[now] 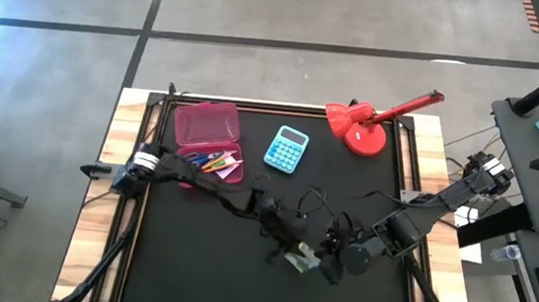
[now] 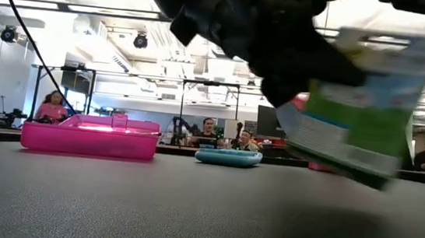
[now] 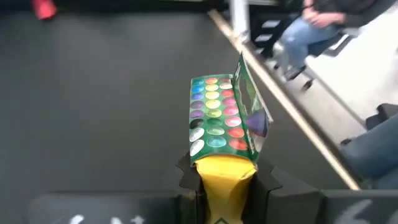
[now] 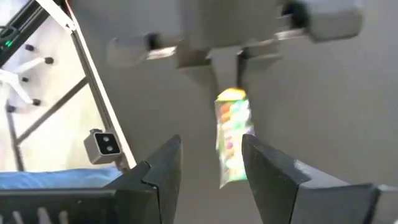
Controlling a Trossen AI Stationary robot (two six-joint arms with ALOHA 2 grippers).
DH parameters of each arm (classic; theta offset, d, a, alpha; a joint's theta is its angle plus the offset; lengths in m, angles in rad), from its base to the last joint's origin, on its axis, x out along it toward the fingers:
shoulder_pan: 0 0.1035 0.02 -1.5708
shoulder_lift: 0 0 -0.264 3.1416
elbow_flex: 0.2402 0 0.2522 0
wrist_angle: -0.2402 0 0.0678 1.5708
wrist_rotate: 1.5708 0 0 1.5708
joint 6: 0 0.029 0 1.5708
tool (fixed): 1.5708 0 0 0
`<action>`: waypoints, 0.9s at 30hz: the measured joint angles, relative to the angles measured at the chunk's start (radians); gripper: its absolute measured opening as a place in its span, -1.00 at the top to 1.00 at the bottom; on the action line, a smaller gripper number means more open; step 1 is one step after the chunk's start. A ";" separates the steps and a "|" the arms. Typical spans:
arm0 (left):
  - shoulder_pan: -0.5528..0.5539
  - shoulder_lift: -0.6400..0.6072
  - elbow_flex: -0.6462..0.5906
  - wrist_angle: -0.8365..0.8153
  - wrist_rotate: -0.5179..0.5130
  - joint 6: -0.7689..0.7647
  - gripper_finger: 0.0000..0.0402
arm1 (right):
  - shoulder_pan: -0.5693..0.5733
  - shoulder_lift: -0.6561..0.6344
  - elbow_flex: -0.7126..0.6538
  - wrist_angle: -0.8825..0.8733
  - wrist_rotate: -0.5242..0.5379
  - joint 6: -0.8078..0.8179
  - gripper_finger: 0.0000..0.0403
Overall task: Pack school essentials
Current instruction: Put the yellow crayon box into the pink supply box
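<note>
The left hand (image 3: 227, 186) was clamped on the white-green packet of coloured dots (image 3: 221, 121), lifted off the dark surface (image 1: 199, 263) near its front edge; the open right hand (image 4: 211, 165) waited beside, so carrying it level to the pink translucent plastic box (image 1: 206, 125) seemed wisest.

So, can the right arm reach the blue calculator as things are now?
Probably yes. The right gripper is open and empty, and the black mat between it and the blue calculator looks bare. The left gripper, holding the green packet, stays aside.
</note>
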 joint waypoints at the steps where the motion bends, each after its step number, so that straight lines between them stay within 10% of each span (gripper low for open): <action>1: 0.014 -0.020 0.000 -0.052 0.000 0.001 0.79 | 0.000 0.000 0.008 -0.007 0.008 -0.017 0.22; 14: 0.271 -0.368 -0.037 -0.646 -0.030 0.062 0.79 | -0.021 0.002 0.015 -0.070 0.057 -0.140 0.26; 27: 0.568 -0.607 -0.132 -1.146 -0.348 0.129 0.79 | -0.137 0.005 0.011 -0.120 0.136 -0.206 0.32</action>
